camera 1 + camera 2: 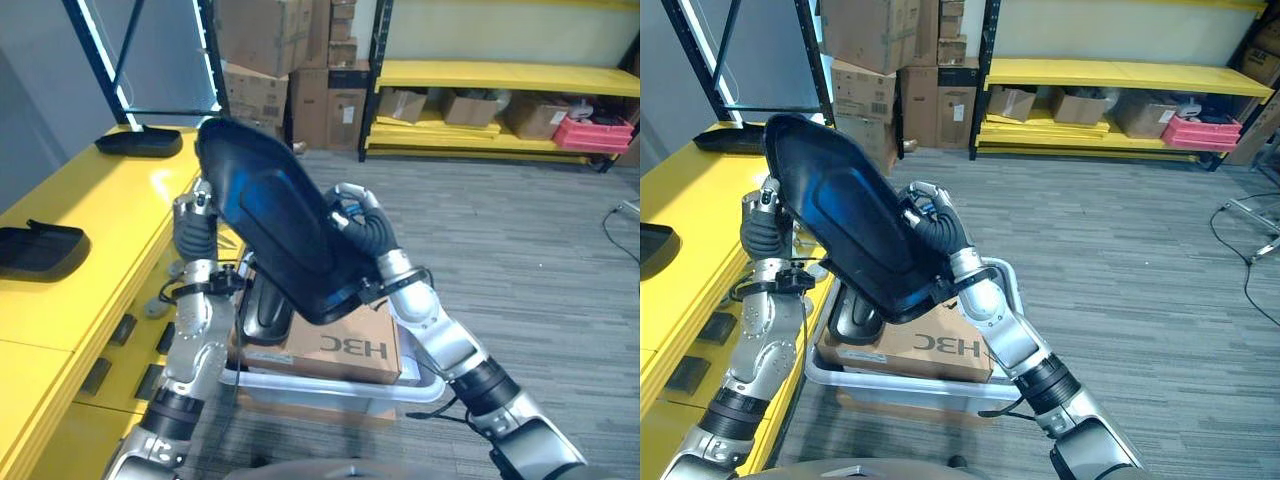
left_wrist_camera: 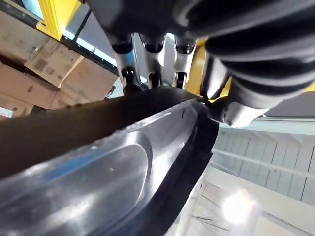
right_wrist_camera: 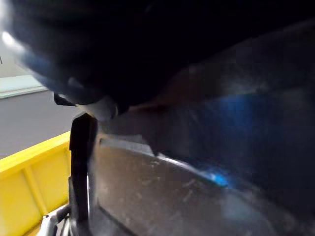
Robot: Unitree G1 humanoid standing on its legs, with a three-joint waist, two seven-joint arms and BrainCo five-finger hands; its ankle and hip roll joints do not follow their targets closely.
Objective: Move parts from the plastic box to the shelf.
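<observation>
I hold a large glossy black part tilted up in the air between both hands, above the clear plastic box. My left hand grips its left edge; in the left wrist view the fingers curl over the rim of the part. My right hand clasps the right edge from behind, and the part lies close against it. Another black part lies in the box on top of a cardboard carton. The yellow shelf runs along my left.
Two black parts lie on the yellow shelf. Stacked cardboard boxes stand at the back. A yellow rack with boxes and a red crate lines the far wall. Grey floor spreads to the right.
</observation>
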